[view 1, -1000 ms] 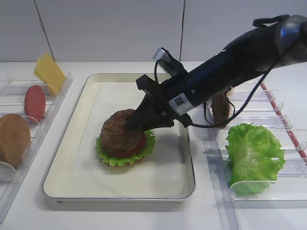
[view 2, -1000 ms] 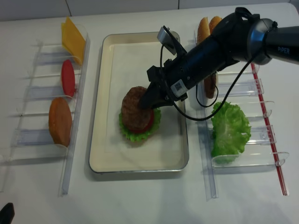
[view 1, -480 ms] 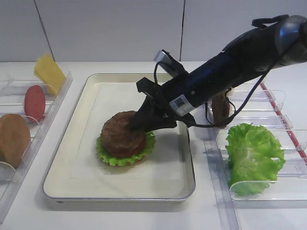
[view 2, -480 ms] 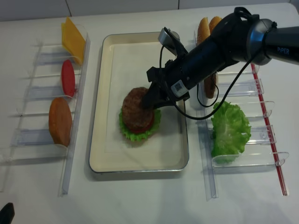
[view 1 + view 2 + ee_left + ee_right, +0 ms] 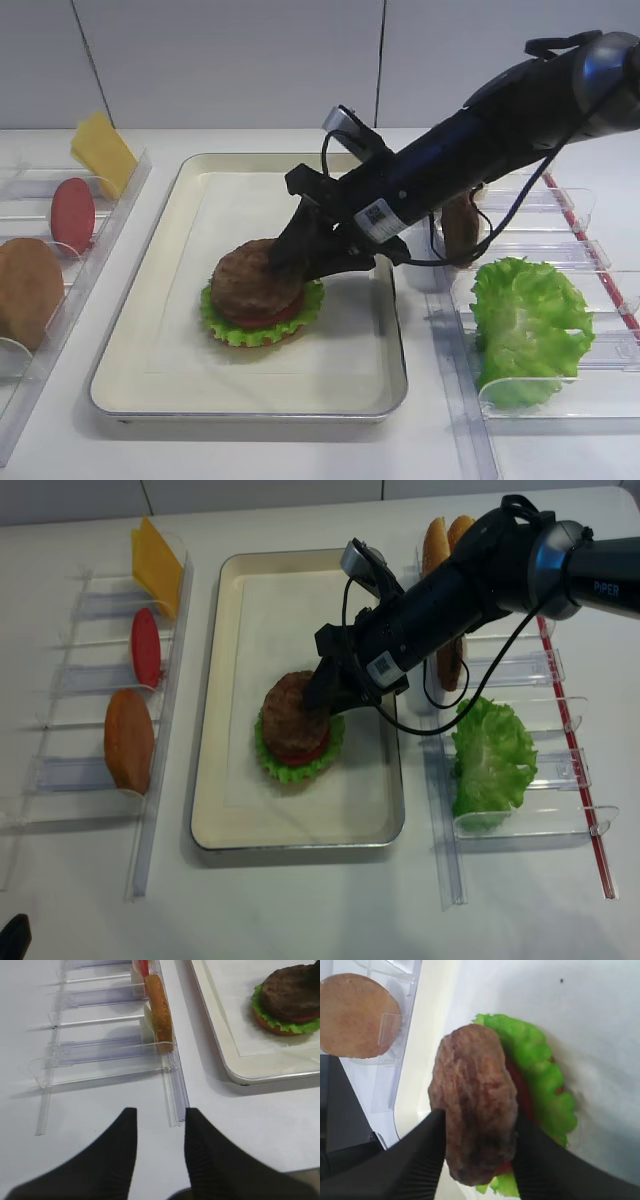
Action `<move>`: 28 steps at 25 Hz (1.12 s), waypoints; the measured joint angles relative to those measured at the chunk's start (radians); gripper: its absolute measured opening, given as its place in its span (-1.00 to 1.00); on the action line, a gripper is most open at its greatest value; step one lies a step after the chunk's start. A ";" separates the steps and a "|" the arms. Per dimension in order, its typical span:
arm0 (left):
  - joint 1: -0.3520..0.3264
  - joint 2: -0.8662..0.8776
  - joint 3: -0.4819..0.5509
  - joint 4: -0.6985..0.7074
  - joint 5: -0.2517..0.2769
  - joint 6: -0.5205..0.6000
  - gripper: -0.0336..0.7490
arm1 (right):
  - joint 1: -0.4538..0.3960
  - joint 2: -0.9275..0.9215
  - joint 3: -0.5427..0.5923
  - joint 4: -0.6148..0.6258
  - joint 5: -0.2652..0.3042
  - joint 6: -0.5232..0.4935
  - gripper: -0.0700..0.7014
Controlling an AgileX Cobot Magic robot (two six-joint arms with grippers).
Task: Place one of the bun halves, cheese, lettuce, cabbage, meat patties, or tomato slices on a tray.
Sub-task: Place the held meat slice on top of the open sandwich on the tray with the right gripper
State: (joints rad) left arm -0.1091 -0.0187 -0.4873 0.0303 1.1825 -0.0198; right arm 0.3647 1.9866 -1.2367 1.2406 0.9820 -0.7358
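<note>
Lying flat on stack: patty [image 5: 252, 281]

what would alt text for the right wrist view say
Close-up from the right gripper: its two black fingers flank a dark brown meat patty resting on a stack of tomato and lettuce on the tray's white liner. A bun half stands in a clear rack at upper left.
</note>
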 joint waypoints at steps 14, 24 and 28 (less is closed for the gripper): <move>0.000 0.000 0.000 0.000 0.000 0.000 -0.30 | 0.000 0.000 -0.063 -0.095 0.002 0.063 0.07; 0.000 0.000 0.000 0.000 0.000 0.000 -0.30 | 0.000 0.000 -0.067 -0.181 0.021 0.127 0.07; 0.000 0.000 0.000 0.000 0.000 0.000 -0.30 | 0.000 0.000 -0.067 -0.179 0.055 0.129 0.07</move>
State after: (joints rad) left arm -0.1091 -0.0187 -0.4873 0.0303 1.1825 -0.0198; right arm 0.3647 1.9866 -1.3039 1.0617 1.0372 -0.6066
